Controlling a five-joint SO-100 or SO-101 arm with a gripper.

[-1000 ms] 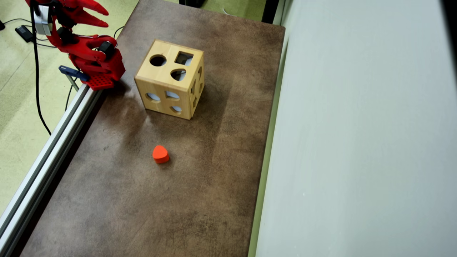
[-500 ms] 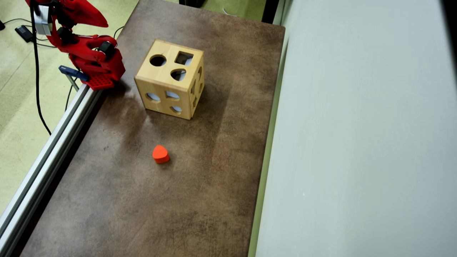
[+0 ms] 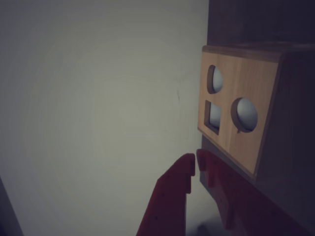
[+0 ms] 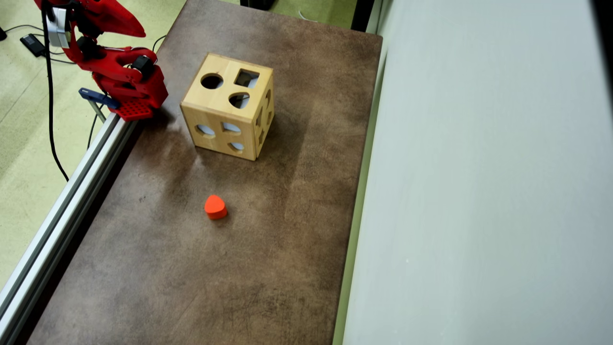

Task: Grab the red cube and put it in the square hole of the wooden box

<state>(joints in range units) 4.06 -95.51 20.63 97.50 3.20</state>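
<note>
Brown table (image 4: 268, 249), wooden box (image 4: 225, 108), pincer (image 3: 196, 164) closed

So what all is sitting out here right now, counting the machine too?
Light-wood shape-sorter box: one, pale wood, far half of the table, near the arm's base.
Square hole: one, dark, box's top face, beside a round hole.
Orange rounded heart-like block: one, orange, alone mid-table.
Brown table top: one, mottled brown.
Aluminium rail: one, silver, along the table's left edge in the overhead view.
Black cables: several, on the green floor.
No red cube is visible.
Red robot arm: one, clamped at the table corner.
Gripper: one, red, shut, empty.
</note>
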